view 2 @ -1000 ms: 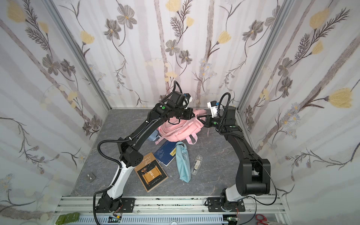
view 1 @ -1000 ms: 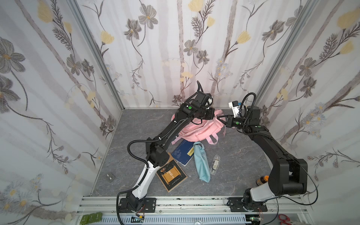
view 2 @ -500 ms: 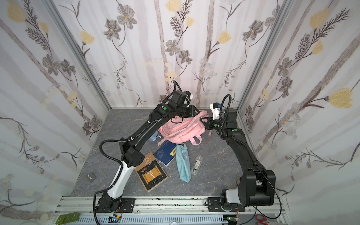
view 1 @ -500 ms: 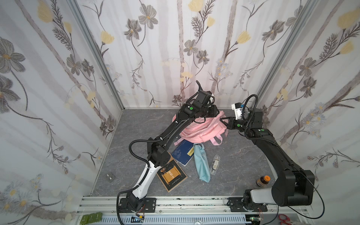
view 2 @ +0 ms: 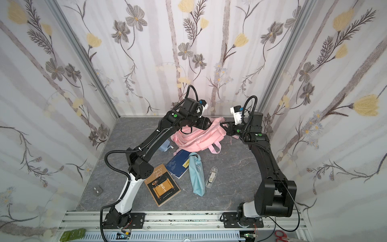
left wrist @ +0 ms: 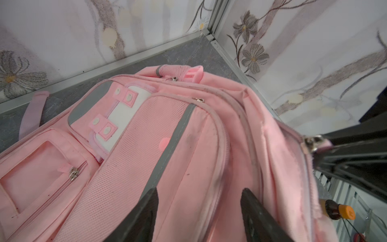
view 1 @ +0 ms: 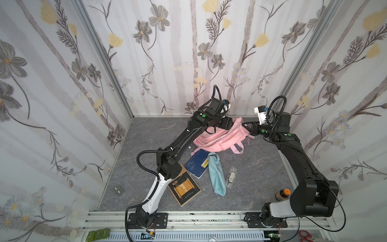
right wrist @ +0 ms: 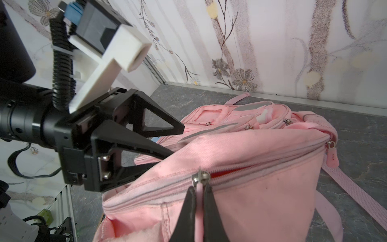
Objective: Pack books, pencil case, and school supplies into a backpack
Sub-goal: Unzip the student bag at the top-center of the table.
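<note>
On the grey stone-look tabletop (view 1: 144,150), the right gripper (right wrist: 199,189), clamped on the zipper tab (right wrist: 199,186) of the large pink fabric backpack (view 1: 222,140), may drag the bag, since the left gripper (left wrist: 199,194) gapes, gripping nothing.

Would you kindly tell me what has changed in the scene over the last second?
The left gripper has opened, apparently letting go of the top of the backpack; its jaws now stand apart over the fabric. The right gripper stayed shut on the zipper pull. The brown book, navy book, pencil case and clear case lie where they were.
</note>
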You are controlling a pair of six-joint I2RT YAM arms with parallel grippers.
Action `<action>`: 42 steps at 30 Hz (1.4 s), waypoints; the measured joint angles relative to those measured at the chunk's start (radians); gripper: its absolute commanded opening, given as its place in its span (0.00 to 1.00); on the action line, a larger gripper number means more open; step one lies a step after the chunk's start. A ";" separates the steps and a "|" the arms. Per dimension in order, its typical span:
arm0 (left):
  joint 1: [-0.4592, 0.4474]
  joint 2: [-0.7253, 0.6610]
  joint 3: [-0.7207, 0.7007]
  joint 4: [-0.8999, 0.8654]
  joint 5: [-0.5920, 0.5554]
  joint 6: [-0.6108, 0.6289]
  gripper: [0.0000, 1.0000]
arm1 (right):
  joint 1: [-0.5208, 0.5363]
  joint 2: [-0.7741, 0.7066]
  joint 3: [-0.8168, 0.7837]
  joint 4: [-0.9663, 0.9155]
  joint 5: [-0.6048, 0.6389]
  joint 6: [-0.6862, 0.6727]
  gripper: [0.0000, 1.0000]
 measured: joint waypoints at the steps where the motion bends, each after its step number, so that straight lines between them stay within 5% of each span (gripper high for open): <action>1: 0.001 0.004 -0.002 -0.010 -0.001 0.012 0.51 | 0.000 0.007 0.000 -0.002 0.000 -0.004 0.00; 13: 0.018 0.029 -0.002 -0.027 0.018 0.035 0.20 | -0.008 0.014 0.013 -0.044 0.016 -0.039 0.00; 17: 0.019 0.033 -0.002 -0.024 0.023 0.030 0.00 | -0.011 0.014 0.014 -0.056 0.026 -0.048 0.00; 23: 0.029 0.035 0.016 -0.017 0.023 -0.050 0.00 | -0.012 0.010 0.020 -0.076 0.058 -0.055 0.00; 29: 0.033 0.042 0.041 0.054 0.016 -0.265 0.00 | 0.008 -0.016 0.030 -0.081 0.117 -0.058 0.00; 42: 0.016 0.097 0.117 0.124 -0.117 -0.531 0.00 | 0.207 -0.121 0.008 -0.161 0.252 -0.068 0.00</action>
